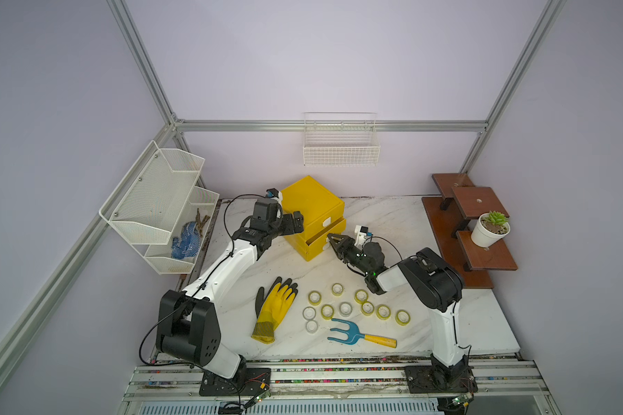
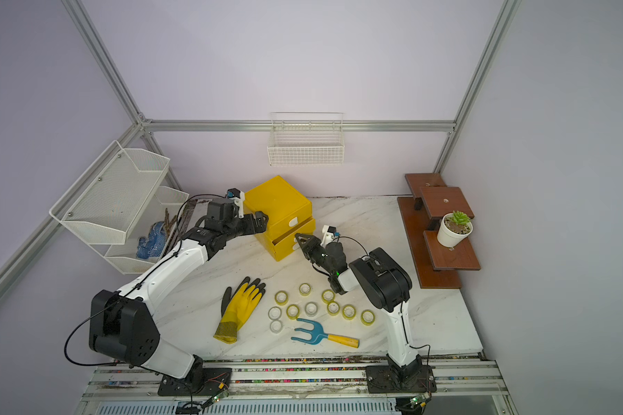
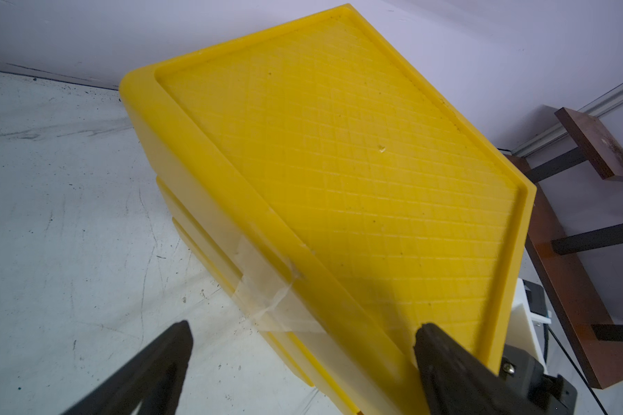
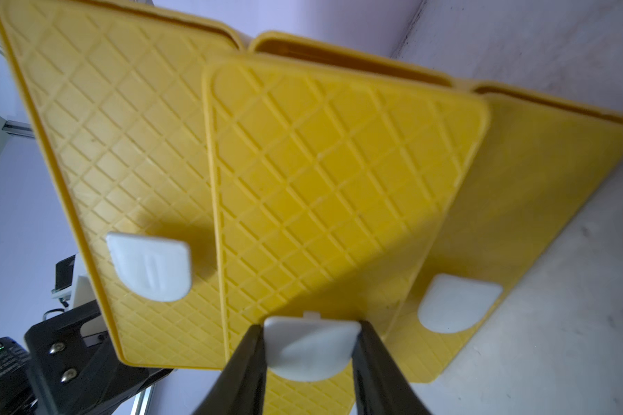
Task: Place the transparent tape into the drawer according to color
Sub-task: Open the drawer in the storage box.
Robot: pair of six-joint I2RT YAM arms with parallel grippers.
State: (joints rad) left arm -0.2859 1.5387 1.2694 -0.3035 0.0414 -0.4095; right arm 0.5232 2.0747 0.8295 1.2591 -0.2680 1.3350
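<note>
Left tool: you have it spread to its widest at the near upper corner of the drawer unit. One finger lies over the ribbed top panel and the other hangs beside the side wall above the surface. It holds nothing, and you cannot tell whether it touches.

Right tool: your fingers are pressed in on the white handle of the middle drawer, one on each side of it.

Middle drawer: its front stands out past the other two, leaving a narrow gap at the top.

Transparent tape: you have ten rolls lying flat on the surface near the front, between the yellow glove and the right arm's base. Most are yellow-green and a few are clear. All are well apart from both tools.

Garden fork: it lies just in front of the rolls.
</note>
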